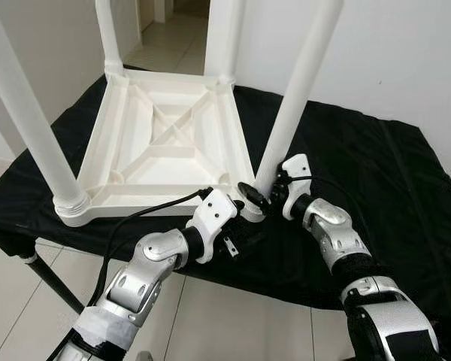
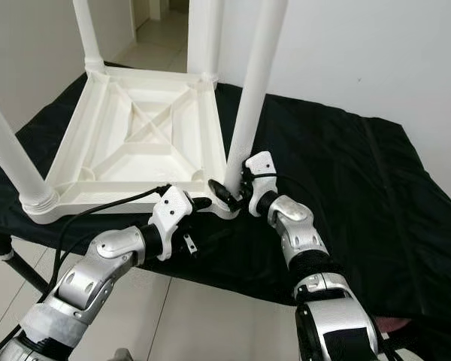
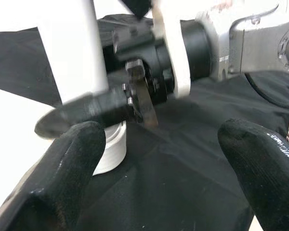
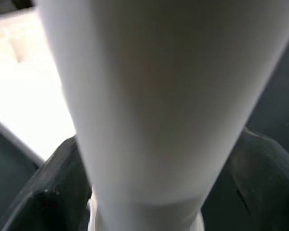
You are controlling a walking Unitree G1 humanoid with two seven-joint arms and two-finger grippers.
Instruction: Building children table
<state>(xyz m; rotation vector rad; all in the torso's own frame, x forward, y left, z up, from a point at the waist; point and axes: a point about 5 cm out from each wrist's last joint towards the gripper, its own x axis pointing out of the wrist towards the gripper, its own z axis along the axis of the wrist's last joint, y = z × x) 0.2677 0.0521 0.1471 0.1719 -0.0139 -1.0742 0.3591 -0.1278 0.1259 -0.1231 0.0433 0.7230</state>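
From the head cameras, the white children's table (image 1: 161, 143) lies upside down on a black cloth (image 1: 376, 173) over a stand, all four legs pointing up. The work is at its near right corner: the right gripper (image 1: 264, 197) is wrapped around the base of the leg (image 1: 289, 105) there, just above the socket, and the left gripper (image 1: 244, 214) reaches in beside the same corner. In the left wrist view, the left gripper's two black fingertips (image 3: 62, 178) stand wide apart with nothing between them, facing the right gripper and the collar of the leg. In the right wrist view, the leg sits close between the right gripper's fingers (image 4: 53, 192), which appear to clasp it. The step looks like seating or tightening this last leg; next would be turning it firmly while the top is kept from sliding.
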